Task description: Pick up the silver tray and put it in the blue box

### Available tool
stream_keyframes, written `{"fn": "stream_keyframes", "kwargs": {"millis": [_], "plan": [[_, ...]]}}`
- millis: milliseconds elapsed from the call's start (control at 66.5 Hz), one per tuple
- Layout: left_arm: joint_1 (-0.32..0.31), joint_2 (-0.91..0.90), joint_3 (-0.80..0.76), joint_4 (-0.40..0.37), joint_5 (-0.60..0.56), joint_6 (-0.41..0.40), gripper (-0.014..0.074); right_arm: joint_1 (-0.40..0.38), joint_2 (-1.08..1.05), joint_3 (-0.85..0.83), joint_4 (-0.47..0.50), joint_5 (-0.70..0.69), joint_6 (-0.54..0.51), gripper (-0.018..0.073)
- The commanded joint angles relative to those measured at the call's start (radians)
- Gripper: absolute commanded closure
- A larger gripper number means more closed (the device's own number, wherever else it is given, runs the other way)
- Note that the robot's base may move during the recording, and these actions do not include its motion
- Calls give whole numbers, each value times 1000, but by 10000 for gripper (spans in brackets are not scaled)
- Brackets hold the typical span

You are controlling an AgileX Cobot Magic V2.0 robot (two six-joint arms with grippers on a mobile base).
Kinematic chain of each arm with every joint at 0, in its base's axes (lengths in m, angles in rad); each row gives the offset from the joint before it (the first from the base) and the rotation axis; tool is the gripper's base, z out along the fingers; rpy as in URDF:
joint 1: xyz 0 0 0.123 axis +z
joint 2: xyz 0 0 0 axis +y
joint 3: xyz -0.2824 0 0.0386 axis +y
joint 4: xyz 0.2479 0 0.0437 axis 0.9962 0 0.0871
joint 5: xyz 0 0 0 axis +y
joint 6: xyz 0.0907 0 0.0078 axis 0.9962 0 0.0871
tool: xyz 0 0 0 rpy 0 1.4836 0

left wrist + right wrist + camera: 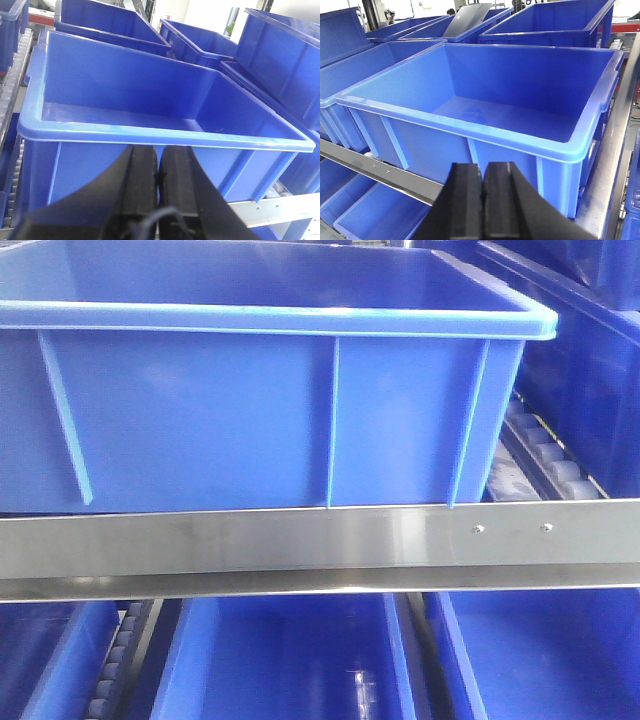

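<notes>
Blue plastic everywhere: crates racked on steel rails [300, 540] with roller tracks [555, 465]. Blue box [485, 107] sits empty, so nothing is placed yet. Silver tray possibly that grey sheet [467, 19] leaning in a far crate; view too poor. Left gripper [159, 192] and right gripper [482, 200] pressed together, holding nothing.

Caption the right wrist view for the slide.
Right gripper, jaws shut and empty, facing the empty blue box on the steel rack rail.
</notes>
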Motion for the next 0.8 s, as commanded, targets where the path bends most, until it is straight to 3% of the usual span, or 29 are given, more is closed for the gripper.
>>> {"fn": "stream_keyframes", "kwargs": {"millis": [0, 120, 210, 286, 391, 586, 781], "plan": [[-8, 13, -28, 3, -87, 6, 602, -2, 3, -27, -11, -93, -14, 503], [-8, 13, -28, 3, -87, 6, 602, -9, -2, -23, -11, -90, -14, 503], [-8, 13, -28, 3, -87, 6, 602, -67, -49, 3, -11, -91, -26, 503], [-8, 13, -28, 3, -87, 6, 603, -146, -108, 35, 12, -90, -151, 503], [-8, 13, -28, 3, -87, 6, 602, -285, -187, 98, 167, -113, -337, 503], [-8, 13, -28, 3, -87, 6, 602, -451, -360, 246, 182, -178, -337, 503], [-8, 13, -28, 3, -87, 6, 603, -460, -397, 261, 174, -61, -337, 503]]}}
